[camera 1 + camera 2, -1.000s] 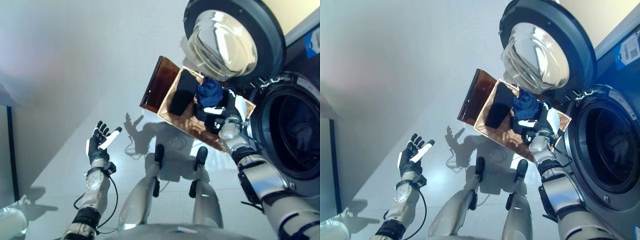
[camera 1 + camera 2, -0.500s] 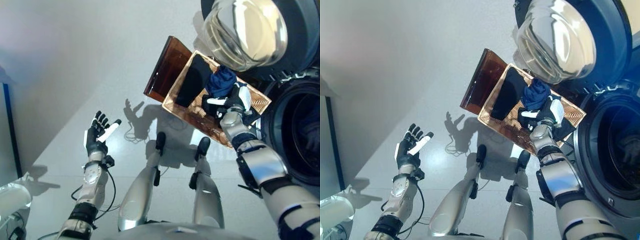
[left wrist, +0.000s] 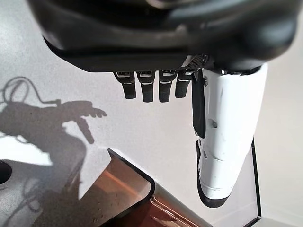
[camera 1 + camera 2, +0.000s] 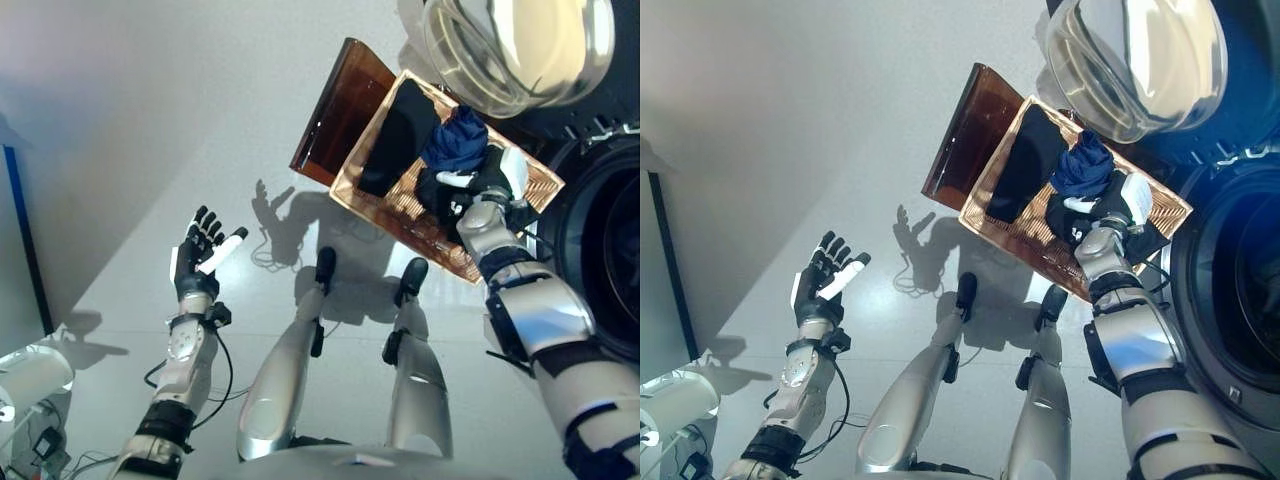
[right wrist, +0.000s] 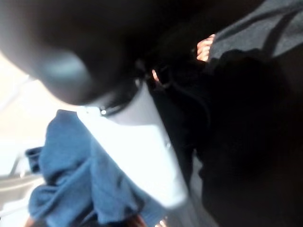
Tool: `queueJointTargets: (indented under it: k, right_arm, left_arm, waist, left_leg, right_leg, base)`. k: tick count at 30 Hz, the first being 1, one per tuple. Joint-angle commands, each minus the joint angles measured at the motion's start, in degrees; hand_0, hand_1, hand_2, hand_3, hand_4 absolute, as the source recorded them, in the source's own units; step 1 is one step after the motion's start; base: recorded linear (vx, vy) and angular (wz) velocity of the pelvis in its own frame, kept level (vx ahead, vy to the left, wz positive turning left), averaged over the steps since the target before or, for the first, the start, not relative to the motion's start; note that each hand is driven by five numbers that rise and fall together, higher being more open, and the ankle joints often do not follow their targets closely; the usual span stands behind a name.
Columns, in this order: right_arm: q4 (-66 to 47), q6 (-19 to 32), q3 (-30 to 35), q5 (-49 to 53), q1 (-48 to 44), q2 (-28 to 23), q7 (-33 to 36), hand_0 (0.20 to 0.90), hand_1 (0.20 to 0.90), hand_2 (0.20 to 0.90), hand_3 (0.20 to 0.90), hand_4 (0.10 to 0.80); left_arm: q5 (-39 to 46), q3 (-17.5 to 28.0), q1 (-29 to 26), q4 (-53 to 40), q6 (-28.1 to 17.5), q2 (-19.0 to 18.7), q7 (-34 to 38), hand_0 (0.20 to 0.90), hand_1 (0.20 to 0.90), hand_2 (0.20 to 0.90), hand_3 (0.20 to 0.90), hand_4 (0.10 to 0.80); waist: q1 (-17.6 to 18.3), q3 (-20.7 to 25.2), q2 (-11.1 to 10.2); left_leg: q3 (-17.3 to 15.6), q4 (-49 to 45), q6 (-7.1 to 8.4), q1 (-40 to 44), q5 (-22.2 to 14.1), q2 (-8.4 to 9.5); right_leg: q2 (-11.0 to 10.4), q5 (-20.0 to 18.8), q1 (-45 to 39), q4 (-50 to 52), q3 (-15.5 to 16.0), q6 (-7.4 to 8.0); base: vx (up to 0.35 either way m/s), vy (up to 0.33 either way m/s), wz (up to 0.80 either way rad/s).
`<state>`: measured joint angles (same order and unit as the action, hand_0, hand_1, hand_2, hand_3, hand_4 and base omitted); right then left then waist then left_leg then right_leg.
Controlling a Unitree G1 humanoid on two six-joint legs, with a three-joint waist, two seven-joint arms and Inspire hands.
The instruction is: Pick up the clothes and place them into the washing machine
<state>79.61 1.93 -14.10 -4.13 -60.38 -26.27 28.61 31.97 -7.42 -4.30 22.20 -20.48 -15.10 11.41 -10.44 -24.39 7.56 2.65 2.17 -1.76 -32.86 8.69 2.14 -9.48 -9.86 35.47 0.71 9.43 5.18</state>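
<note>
Since a second ago, the viewpoint has shifted and my right hand has moved lower down among the clothes in the wicker basket. Its fingers are on the black garment, and I cannot tell their state. Blue garment lies just beside the thumb. Washing machine stands open, its door above the basket. My left hand hovers over the floor, fingers straight, empty.

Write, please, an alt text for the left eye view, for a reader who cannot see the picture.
The right hand is down among dark clothes and a blue garment in an amber basket, beside the washing machine with its door open. The left hand is open over the bare floor.
</note>
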Motion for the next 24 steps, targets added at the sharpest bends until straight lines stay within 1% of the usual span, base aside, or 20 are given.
queueJointTargets:
  k: [1,7,15,19,24]
  right_arm:
    - [0.82,-0.74,-5.04,-1.8,-2.83,-2.53,0.75,0.2,0.2,0.2,0.2,0.3]
    - [1.08,-0.84,-4.28,-1.87,-2.49,-2.03,0.95,0.2,0.2,0.2,0.2,0.3]
    - [0.44,-0.46,-2.59,-0.36,-0.87,-3.09,1.41,0.2,0.2,0.2,0.2,0.3]
    - [-0.52,-0.01,-1.82,0.36,0.29,-3.14,1.85,0.2,0.2,0.2,0.2,0.3]
    - [-4.89,2.02,0.2,2.56,4.6,-2.74,3.08,0.2,0.2,0.2,0.2,0.3]
  left_arm:
    - [-0.95,2.25,2.69,-7.32,-5.01,-4.63,0.99,0.9,0.9,0.9,0.9,0.8]
    - [-1.11,2.48,3.23,-7.22,-5.02,-4.57,0.84,0.9,0.9,0.9,0.9,0.8]
    - [-1.59,3.13,3.68,-7.03,-5.04,-4.96,0.72,0.9,0.9,0.9,0.9,0.8]
    - [-1.78,3.56,3.84,-6.72,-4.96,-4.93,0.88,0.9,0.9,0.9,0.9,0.8]
    - [-1.63,4.53,4.06,-4.61,-4.85,-4.27,1.03,0.9,0.9,0.9,0.9,0.8]
  waist:
    - [-0.79,1.2,1.17]
    - [-0.59,1.7,1.04]
    - [-0.44,2.69,0.82]
    - [-0.12,2.85,0.47]
    - [1.22,3.83,-0.75]
  left_leg:
    - [-1.04,-4.77,4.15,-4.74,-2.6,1.72]
    - [-1.33,-4.93,4.0,-4.8,-2.8,1.86]
    - [-1.91,-5.32,3.97,-4.79,-3.04,2.02]
    - [-2.02,-5.32,3.96,-4.31,-3.2,1.94]
    - [-2.34,-5.26,4.05,-3.08,-3.44,1.46]
  right_leg:
    - [-1.95,1.57,2.62,3.59,-1.73,1.77]
    - [-1.97,1.18,2.39,2.89,-1.92,1.84]
    - [-2.04,0.85,2.21,2.48,-2.28,1.82]
    - [-1.87,0.81,1.6,2.2,-2.26,1.81]
    - [-1.45,0.89,0.38,1.94,-2.32,1.66]
  base:
    - [0.003,0.009,-0.04]
    - [0.002,0.002,-0.01]
    - [0.002,-0.001,-0.01]
    - [0.004,-0.018,-0.03]
    - [0.006,-0.019,-0.02]
